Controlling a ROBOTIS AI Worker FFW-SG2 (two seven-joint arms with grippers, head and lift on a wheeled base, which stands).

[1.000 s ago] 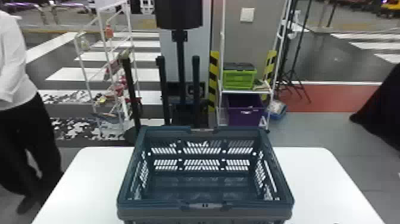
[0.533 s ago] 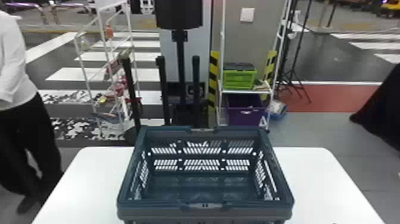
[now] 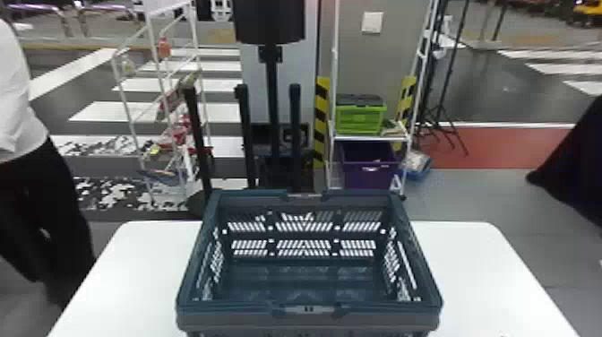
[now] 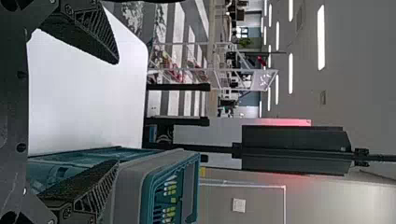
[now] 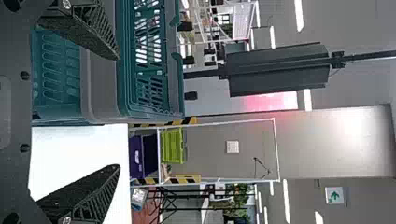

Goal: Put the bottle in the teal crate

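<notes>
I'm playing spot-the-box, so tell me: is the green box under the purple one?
No, the green box sits on a shelf above the purple box.

Looks bright overall, lit indoors from above by long white ceiling strips [image 4: 321, 37] that glare in both wrist views. Reflects strongly off the white table [image 3: 475, 273], almost bleaching its top to left and right. Darkens inside the crate [image 3: 309, 322]. Flares into a broad pale shine high on the far wall [image 5: 357, 135], toward the right. Glows red beside the dark panel [image 5: 280, 70].
</notes>
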